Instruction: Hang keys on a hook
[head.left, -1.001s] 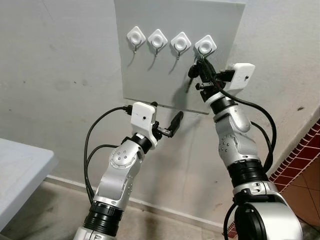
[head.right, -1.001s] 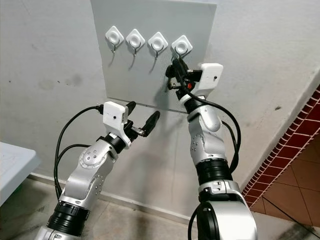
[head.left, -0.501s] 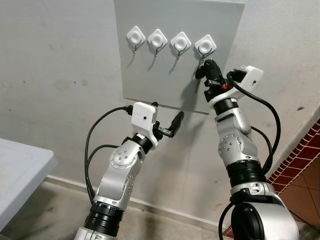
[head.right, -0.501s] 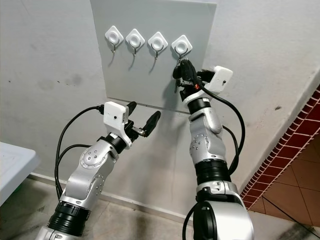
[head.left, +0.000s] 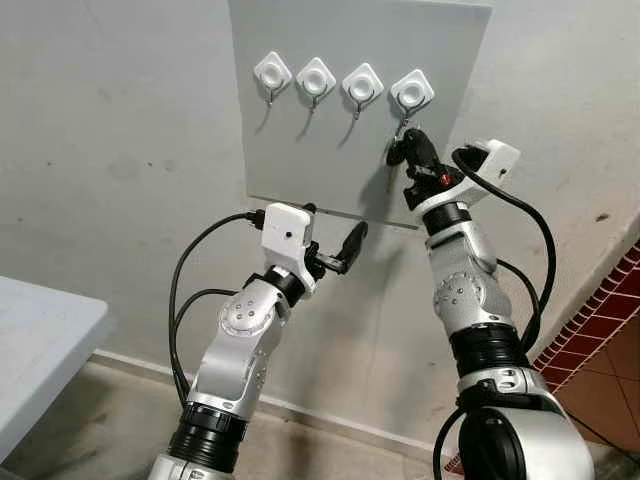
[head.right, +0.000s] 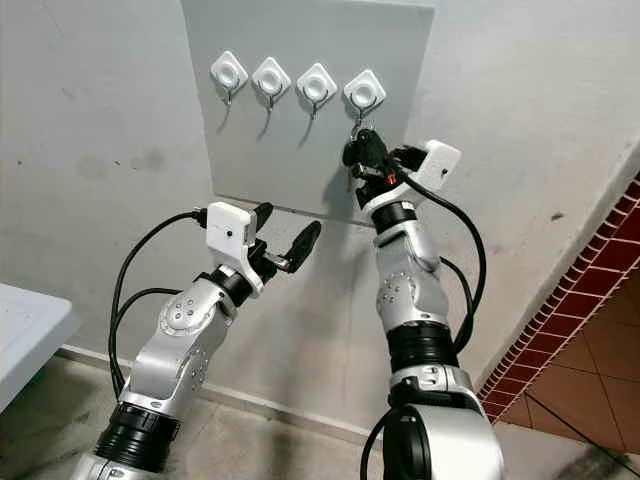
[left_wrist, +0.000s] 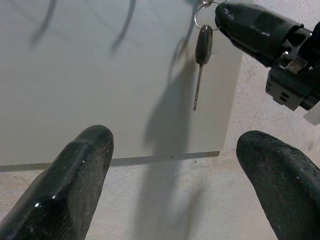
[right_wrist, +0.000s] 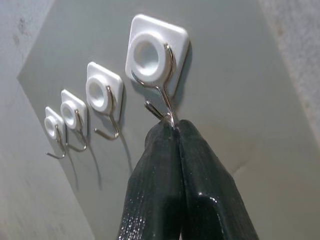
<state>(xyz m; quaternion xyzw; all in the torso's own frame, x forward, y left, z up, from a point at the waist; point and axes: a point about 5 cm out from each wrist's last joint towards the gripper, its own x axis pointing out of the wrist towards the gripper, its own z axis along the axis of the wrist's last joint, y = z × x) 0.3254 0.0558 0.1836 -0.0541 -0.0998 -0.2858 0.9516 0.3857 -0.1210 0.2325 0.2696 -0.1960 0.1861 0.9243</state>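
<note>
Step in hand: seating the key ring on the rightmost hook (right_wrist: 167, 107). Right gripper (head.left: 412, 143) is up against the grey panel (head.left: 300, 140) just below that hook, fingers (right_wrist: 195, 190) pinched together with no gap. In the left wrist view the ring (left_wrist: 201, 14) sits at the fingertips, so I read it as a pinch on the ring. The key (left_wrist: 201, 55) hangs straight down below it, dark head, thin metal blade, free of the panel apart from its shadow.

Can't tell if the ring is actually over the hook wire yet; the fingertips cover the bottom of the hook's bend in the right wrist view.

Next move, my judgement: nudge so the ring passes over the upturned tip, lower slightly, then open and back off straight. Risk is the ring slipping past the tip and dropping on release.

Left gripper (head.left: 345, 250) hovers lower and to the left, well apart from the key, fingers spread wide, holding nothing.

Materials: four white square plastic pads (head.left: 314, 78) set as diamonds in a row, each with a thin chrome J-shaped wire hook; the other three are bare. The panel is matte and smooth, the wall (head.left: 120, 150) behind it rough plaster, and the gripper fingers are glossy black rubber.
</note>
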